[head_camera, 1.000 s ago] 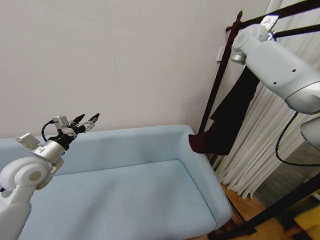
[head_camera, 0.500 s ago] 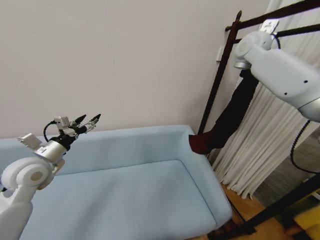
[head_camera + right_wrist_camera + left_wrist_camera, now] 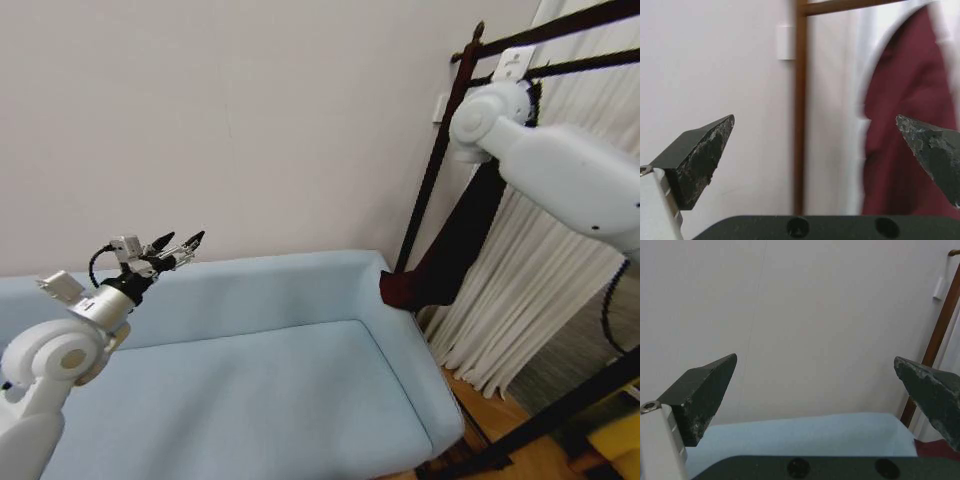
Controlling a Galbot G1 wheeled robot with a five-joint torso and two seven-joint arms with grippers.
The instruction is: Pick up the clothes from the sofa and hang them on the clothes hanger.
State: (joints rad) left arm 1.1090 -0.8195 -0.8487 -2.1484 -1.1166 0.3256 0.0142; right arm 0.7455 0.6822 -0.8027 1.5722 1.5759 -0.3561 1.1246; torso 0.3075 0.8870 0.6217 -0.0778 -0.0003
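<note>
1. right end effector [image 3: 815,120]: up at the top of the clothes hanger [image 3: 437,160], far right. Jaws wide apart, nothing between them, so released.
2. garment [image 3: 468,232]: dark red, hangs from the top rail [image 3: 590,64] down beside the post. Its lower end seems to touch the right armrest of the sofa [image 3: 250,400]. Right wrist view shows it just beyond the jaws, not in them.
3. Change vs 1 s ago: right arm [image 3: 560,170] has shifted left and a bit lower, elbow now in front of the post. The garment's drape has barely changed. Sofa and wall [image 3: 250,120] sit in the same pos, so the cam hasn't moved.
4. My read: weight is now on the rail, not the end effector. Hang step looks done or nearly so, arm backing off.
5. Caveat: the arm hides how the cloth sits over the rail, so can't confirm it's secure. W/ the tail on the armrest, it could slide off.
6. left end effector [image 3: 182,240]: parked over the left of the sofa back, near the wall. Fingers spread, empty, pos approx unchanged. Seat cushions look bare.
</note>
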